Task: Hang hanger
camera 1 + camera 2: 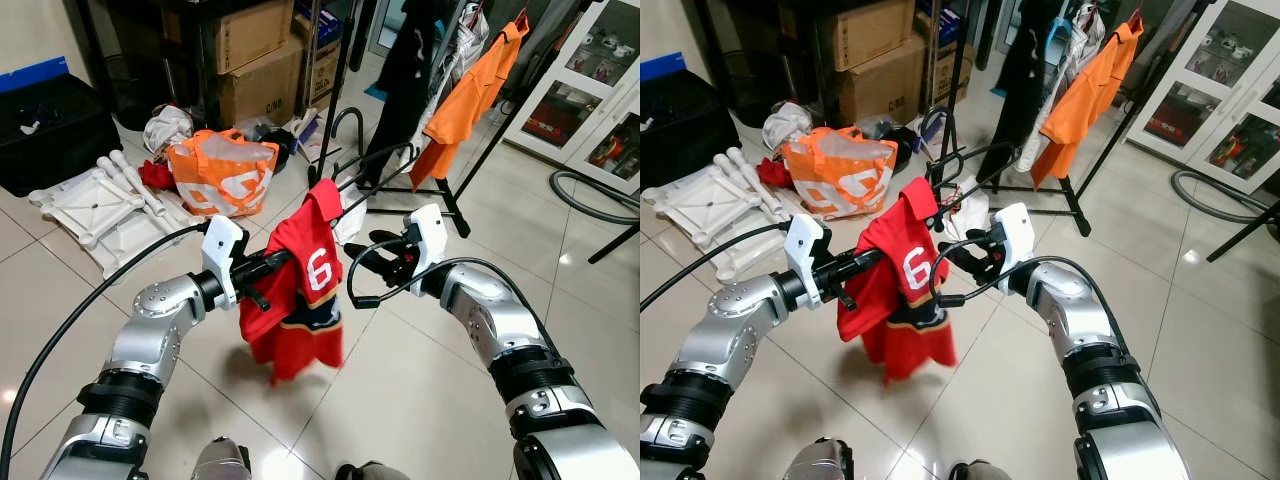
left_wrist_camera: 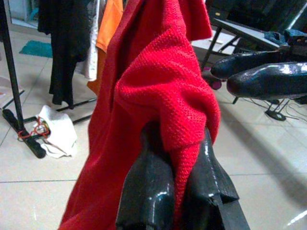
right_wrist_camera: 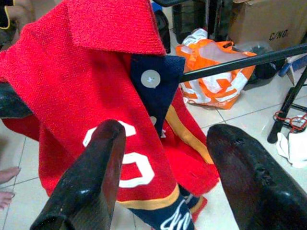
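A tiled floor (image 1: 420,400) holds boxes (image 1: 262,60), an orange bag (image 1: 222,172) and a garment rack (image 1: 470,110) with an orange shirt (image 1: 465,100). The left gripper (image 1: 268,268) has its fingers clamped on a red jersey (image 1: 300,290) held mid-air, and the left wrist view shows the fabric pinched between them. The right gripper (image 3: 168,177) sits just beside the jersey, fingers apart; bare tile lies between the robot and the rack.

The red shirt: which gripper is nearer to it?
Left. The left gripper is shut on the red shirt, pinching its cloth. The right gripper is open, just in front of it, not touching.

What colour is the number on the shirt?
White, on the red shirt; clearest in the left eye view.
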Motion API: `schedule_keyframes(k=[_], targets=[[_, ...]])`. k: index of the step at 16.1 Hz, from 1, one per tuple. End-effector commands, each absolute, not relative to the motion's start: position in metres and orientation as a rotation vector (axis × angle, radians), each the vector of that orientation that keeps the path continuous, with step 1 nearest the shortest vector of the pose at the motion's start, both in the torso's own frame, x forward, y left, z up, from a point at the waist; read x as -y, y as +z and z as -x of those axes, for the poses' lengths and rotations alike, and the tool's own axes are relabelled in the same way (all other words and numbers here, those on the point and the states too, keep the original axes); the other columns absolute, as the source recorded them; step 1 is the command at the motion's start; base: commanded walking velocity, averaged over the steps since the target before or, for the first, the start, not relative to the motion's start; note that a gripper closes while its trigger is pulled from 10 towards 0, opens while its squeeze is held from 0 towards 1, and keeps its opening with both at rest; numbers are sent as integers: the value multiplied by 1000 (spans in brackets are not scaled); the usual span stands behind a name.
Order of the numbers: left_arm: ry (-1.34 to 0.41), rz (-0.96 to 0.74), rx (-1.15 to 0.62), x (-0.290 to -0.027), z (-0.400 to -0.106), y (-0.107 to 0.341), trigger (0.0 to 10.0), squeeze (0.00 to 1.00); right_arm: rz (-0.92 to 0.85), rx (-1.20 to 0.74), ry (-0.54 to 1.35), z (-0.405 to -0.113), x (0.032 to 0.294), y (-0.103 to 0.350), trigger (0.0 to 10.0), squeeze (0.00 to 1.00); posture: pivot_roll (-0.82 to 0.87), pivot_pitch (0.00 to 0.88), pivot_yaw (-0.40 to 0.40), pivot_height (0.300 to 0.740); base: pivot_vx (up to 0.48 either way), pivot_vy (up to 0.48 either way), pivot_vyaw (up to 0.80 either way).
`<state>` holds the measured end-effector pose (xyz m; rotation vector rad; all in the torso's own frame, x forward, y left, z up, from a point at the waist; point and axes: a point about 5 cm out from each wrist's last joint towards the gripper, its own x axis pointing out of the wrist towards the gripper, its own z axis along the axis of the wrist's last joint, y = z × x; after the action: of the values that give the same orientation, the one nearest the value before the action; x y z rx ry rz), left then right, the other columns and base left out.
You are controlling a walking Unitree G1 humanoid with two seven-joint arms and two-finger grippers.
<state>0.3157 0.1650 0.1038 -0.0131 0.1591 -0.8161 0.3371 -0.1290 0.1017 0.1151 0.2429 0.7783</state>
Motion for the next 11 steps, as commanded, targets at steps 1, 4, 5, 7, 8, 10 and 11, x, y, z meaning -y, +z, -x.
schedule_keyframes(k=[1,4,5,7,8,10,11], targets=[[-851,13,-85,-157,-318,119,10000,0,-106,-247,752,-338,137,101,10000,0,72,63,-106,740,0,0,0],[-882,-82,-273,-164,-294,81,10000,0,-166,-228,497,-358,130,100,10000,0,82,55,-117,740,0,0,0],[-830,-92,-276,-165,-295,78,10000,0,-161,-231,480,-357,130,98,10000,0,82,55,-117,740,0,0,0],[-679,-91,-281,-170,-300,70,10000,0,-116,-233,455,-353,127,90,10000,0,82,57,-115,740,0,0,0],[-657,-95,-281,-170,-300,68,10000,0,-116,-236,448,-352,126,88,10000,0,82,57,-115,740,0,0,0],[-573,-64,-271,-170,-298,64,10000,0,-89,-256,378,-350,128,76,10000,0,86,58,-117,740,0,0,0],[-543,-75,-269,-174,-297,62,10000,0,-88,-275,339,-348,132,70,10000,0,89,59,-118,740,0,0,0]])
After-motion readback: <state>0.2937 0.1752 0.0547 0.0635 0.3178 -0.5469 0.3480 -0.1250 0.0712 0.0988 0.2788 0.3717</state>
